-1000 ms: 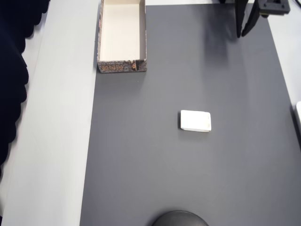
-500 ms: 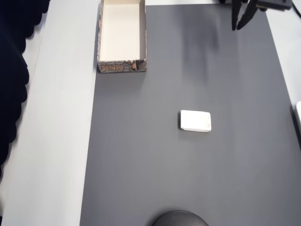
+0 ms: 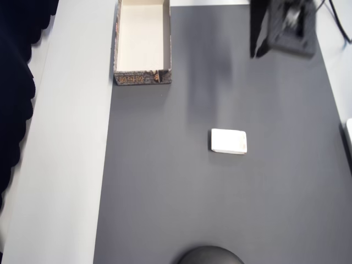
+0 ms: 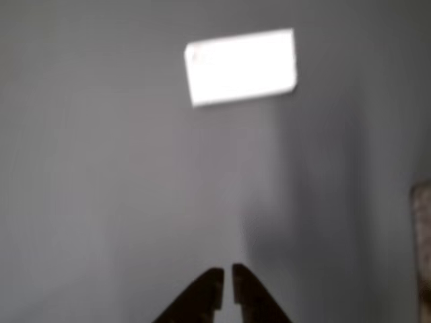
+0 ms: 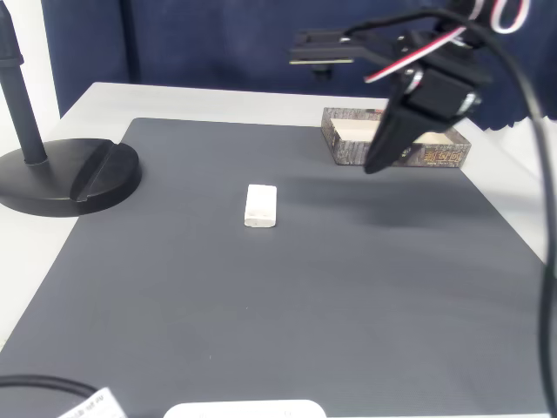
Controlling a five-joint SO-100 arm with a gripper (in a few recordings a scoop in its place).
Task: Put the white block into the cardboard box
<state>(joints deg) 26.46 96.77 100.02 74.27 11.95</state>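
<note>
With its jaws nearly together and empty, the gripper point(image 4: 227, 282) should spread them, descend squarely over the white block point(image 3: 229, 141), and straddle its short sides before carrying it to the cardboard box point(image 3: 142, 77).

My gripper point(image 5: 376, 160) is black throughout, with two narrow fingers point(image 4: 202, 299) tapering to dark pointed tips, set under a boxy black wrist housing. Black cable loops off my upper links, and a bundle of red, white and dark wires runs along the top of the arm.
</note>
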